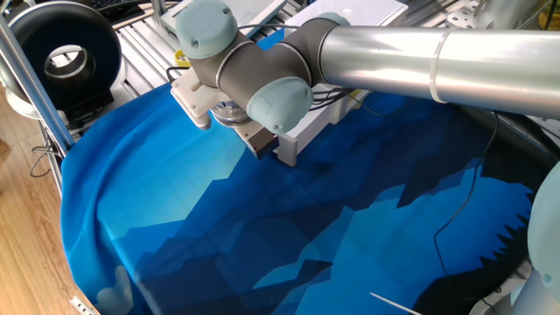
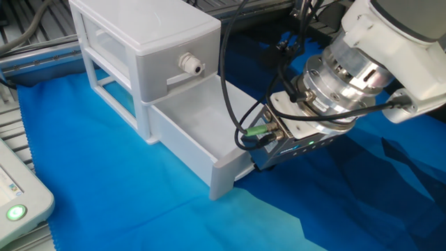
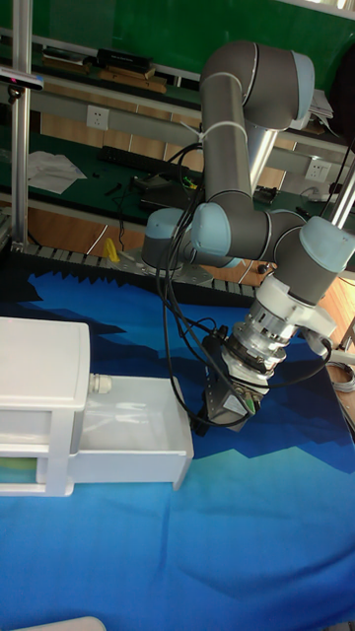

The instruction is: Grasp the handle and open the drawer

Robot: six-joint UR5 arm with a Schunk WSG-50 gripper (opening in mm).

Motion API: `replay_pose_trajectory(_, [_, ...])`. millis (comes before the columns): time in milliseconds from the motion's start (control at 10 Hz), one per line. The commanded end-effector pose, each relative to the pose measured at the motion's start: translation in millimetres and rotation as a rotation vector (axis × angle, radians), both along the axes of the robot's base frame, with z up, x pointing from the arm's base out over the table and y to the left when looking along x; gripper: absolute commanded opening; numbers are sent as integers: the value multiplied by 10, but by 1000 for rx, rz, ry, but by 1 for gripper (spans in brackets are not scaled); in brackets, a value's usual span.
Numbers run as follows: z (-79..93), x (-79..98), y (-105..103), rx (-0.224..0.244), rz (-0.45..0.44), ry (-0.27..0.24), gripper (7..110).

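Looking from left to right in the other fixed view, there is first a small panel with a green light (image 2: 14, 212) at the near left edge. Next comes the white cabinet (image 2: 139, 42), which has a top drawer with a pale knob (image 2: 189, 64) that is closed. Under it the drawer (image 2: 202, 132) sticks far out toward the near right, and you can see its bare floor inside. So the opening looks almost done or done.

Right of the drawer's front sits the gripper (image 2: 259, 157), pressed close against that front. The handle is hidden behind the gripper body, so I cannot see it. The jaws are nearly shut, but I cannot tell if they are holding the handle. The silver wrist (image 2: 345, 77) and black cables (image 2: 282, 56) are farther right.

All of this rests on a blue cloth (image 2: 139, 209) over the surface.

What may be left is only to let go and move away, I think.
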State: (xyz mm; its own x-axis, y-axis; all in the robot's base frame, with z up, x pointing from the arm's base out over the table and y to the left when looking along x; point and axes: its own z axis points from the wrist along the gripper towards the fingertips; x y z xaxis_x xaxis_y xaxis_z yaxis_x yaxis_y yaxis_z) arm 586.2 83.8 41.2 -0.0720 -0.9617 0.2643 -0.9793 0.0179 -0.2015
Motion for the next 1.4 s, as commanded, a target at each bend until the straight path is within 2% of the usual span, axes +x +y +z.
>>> replay_pose_trajectory(0, [-32,81,131,51,82,9,7])
replay_pose_trajectory(100, [-49,152,212,75,130,-6,44])
replay_pose_trajectory(300, [-85,213,323,103,209,-18,44])
replay_pose_trajectory(400, [-89,205,358,114,222,-15,66])
replay_pose_trajectory(700, [18,104,423,138,178,9,66])
replay_pose_trajectory(800, [78,73,395,130,155,17,88])
replay_pose_trajectory(900, [143,73,380,128,135,19,88])
replay_pose_trajectory(1100, [378,199,370,158,88,21,88])
replay_pose_trajectory(1300, [718,344,276,212,35,66,88])
